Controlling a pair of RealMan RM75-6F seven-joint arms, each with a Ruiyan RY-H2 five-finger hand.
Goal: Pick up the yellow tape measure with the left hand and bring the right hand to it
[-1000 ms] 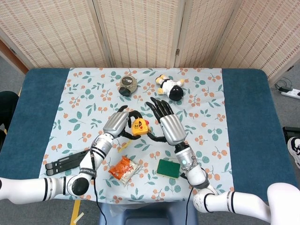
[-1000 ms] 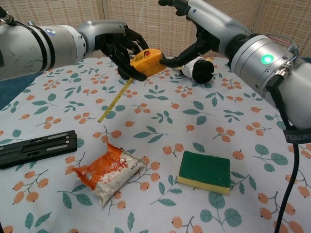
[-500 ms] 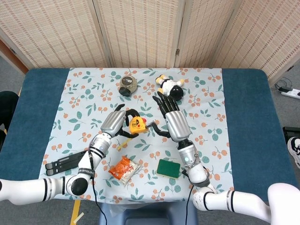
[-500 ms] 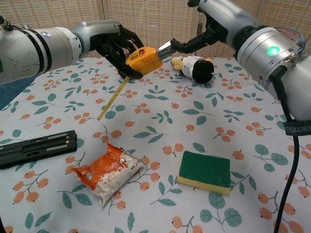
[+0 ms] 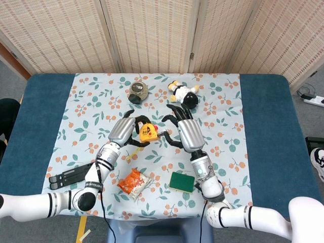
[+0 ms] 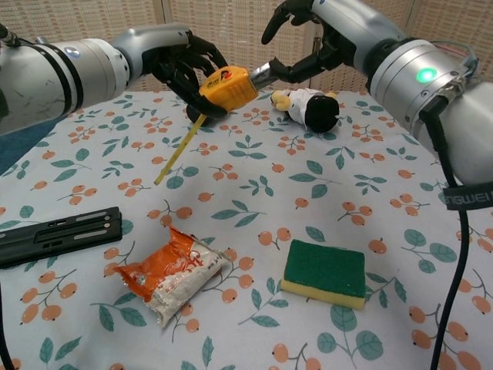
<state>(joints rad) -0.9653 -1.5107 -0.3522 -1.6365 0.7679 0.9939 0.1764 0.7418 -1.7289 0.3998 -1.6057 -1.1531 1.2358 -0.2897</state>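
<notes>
Floral-clothed table [image 6: 254, 208]: one yellow tape measure [image 6: 224, 85] gripped aloft by left hand [image 6: 181, 65]; right hand [image 6: 308, 46], fingers spread, fingertip touching it, its casing partly hidden.

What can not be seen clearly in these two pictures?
- Chest view: the left hand covers the far side of the yellow tape measure.
- Both views: whether the right hand touches the measure.
- Head view: print on the snack packet, too small.
- Chest view: black bar, cut by the left edge.

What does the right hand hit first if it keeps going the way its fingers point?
Probably the tape measure held by the left hand. The right hand reaches toward it, one fingertip seemingly at its case already; depth unclear.
</notes>
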